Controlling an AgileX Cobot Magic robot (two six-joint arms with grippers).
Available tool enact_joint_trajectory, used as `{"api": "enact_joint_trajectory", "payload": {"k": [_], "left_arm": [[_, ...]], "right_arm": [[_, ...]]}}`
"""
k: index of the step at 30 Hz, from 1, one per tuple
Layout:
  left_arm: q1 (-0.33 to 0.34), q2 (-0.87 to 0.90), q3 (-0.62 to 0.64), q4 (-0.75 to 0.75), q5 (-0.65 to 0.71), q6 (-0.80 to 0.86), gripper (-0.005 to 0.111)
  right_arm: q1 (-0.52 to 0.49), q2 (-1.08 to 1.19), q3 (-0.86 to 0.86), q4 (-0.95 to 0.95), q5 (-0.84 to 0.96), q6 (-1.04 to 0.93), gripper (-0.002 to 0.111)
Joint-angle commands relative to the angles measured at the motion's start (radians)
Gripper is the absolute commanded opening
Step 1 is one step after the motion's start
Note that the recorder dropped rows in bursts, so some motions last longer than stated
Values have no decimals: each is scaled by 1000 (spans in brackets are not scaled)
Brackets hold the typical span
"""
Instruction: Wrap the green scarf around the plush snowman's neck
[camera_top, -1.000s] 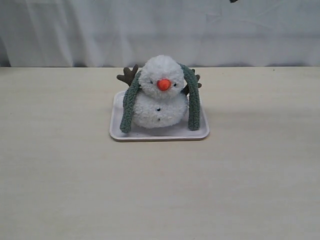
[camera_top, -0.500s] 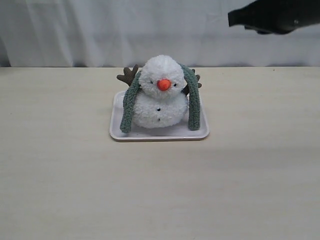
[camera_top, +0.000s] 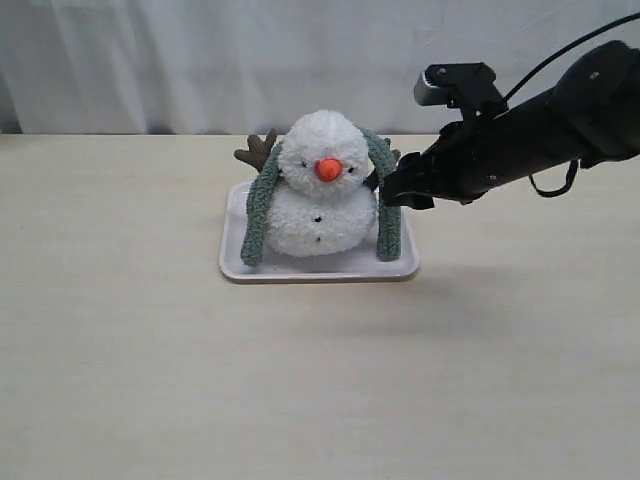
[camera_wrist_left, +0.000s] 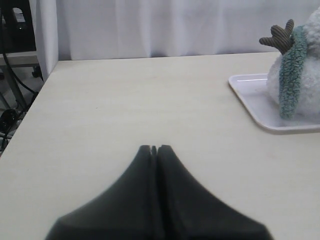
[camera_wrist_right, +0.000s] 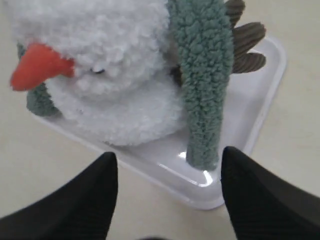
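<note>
Pale, wood-grained tabletop (camera_top: 300, 380) is seen bare across the nearest stretch of the exterior view. Farther back, a white rectangular plastic tray with a low rim (camera_top: 235, 262) is laid flat on it. A small fluffy white two-ball plush snowman with an orange nose and black button dots (camera_top: 315, 220) is seated upright in the tray, facing the camera.

A long strip of fuzzy grey-green fabric, the scarf (camera_top: 388, 215), is draped behind the head. One end is hung down each side of the body, and both ends are let fall to the tray floor, well apart from each other. The snowman's neck (camera_top: 318, 188), the crease under the head ball, is left uncovered at the front. Brown twig arms (camera_top: 258, 150) are seen poking out behind the scarf.

The black right gripper (camera_top: 398, 192) is held just beside the scarf end on the right of the exterior view. In the right wrist view its fingers (camera_wrist_right: 107, 170) are seen spread wide, with nothing pinched between them.

The black left gripper (camera_wrist_left: 154, 148) is shown only in the left wrist view. It is held over bare table, well apart from the tray, with its fingers pressed together.

A white pleated curtain (camera_top: 200, 60) is hung behind the table's far edge.
</note>
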Motion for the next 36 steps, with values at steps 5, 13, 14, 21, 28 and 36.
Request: {"api": "enact_joint_trajectory", "payload": {"k": [5,13,14,21,28,36], "left_arm": [[-2,-2,2,1,-14,-4,0],[-2,-2,2,1,-14,-4,0],[-2,-2,2,1,-14,-4,0],[-2,-2,2,1,-14,-4,0],[-2,-2,2,1,-14,-4,0],[-2,-2,2,1,-14,-4,0]], "right_arm": [[19,185,-2,69,-238,-236,54],[96,234,-6,81,-369,-324,21],[96,230,-6,81,-367,-324,13],[96,159,-6,81,-182,-344,4],[96,149,-6,81,-70,-350,4],[96,219,-6,87,-126,-363,4]]}}
